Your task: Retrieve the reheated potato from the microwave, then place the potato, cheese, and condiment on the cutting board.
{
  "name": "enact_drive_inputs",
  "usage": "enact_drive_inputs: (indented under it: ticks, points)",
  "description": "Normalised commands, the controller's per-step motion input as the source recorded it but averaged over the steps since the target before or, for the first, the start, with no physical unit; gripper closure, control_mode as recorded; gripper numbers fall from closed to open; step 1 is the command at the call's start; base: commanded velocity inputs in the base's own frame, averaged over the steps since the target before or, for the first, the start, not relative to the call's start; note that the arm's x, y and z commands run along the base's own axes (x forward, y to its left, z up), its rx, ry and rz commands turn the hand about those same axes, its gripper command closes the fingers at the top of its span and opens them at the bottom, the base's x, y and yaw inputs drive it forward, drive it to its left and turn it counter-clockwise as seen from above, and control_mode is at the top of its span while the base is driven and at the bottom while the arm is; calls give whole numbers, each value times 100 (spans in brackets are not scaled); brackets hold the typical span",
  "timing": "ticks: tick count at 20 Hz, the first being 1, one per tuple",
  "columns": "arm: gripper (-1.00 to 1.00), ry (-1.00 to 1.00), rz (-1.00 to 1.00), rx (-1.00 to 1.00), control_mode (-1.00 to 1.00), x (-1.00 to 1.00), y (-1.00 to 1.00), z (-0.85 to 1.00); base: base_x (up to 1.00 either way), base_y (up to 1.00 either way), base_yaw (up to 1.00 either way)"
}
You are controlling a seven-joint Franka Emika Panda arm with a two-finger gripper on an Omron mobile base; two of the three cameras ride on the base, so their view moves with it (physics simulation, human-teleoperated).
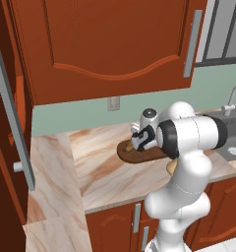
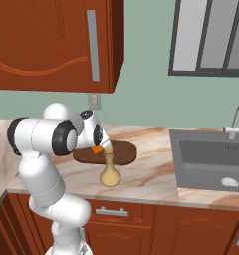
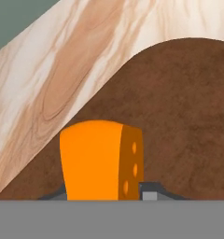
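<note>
Gripper (image 3: 104, 198): clenched on the cheese, fingertips at bottom centre of hand view, one each side of the wedge; grip low on the wedge, presumably to keep it steady for set-down.
Cheese (image 3: 101, 161): orange wedge, held upright between the fingers, lower centre of hand view; seen as a small orange tip at centre of right base view, over the board's left-middle part. Carried above the board, judged ready for placing.
Bottle (image 2: 110, 173): stands upright on the counter, centre of right base view, just in front of the board; not yet on it, so still to be moved.
Board (image 3: 179, 107): dark brown, flat on the counter, right and centre of hand view, directly behind the cheese.
Potato (image 1: 128, 146): tan lump at the board's left end, centre of left base view; appears placed, partly hidden by the hand.
Counter (image 3: 58, 79): marbled, upper left of hand view, beyond the board.
</note>
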Motion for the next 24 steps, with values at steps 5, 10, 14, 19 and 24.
enact_drive_inputs:
  ticks: [5, 10, 14, 19, 24]
  points:
    - [100, 0, 0, 0, -100, 3, -11, -9, 0, 0, 0]
    - [-100, 0, 0, 0, -100, 0, -11, -10, 0, 0, 0]
    - [-100, 0, 0, 0, -100, 0, -6, -9, 0, 0, 0]
    - [-100, 0, 0, 0, -100, -1, -2, -1, 0, 0, 0]
    - [-100, 0, 0, 0, -100, -3, 0, 0, 0, 0, 0]
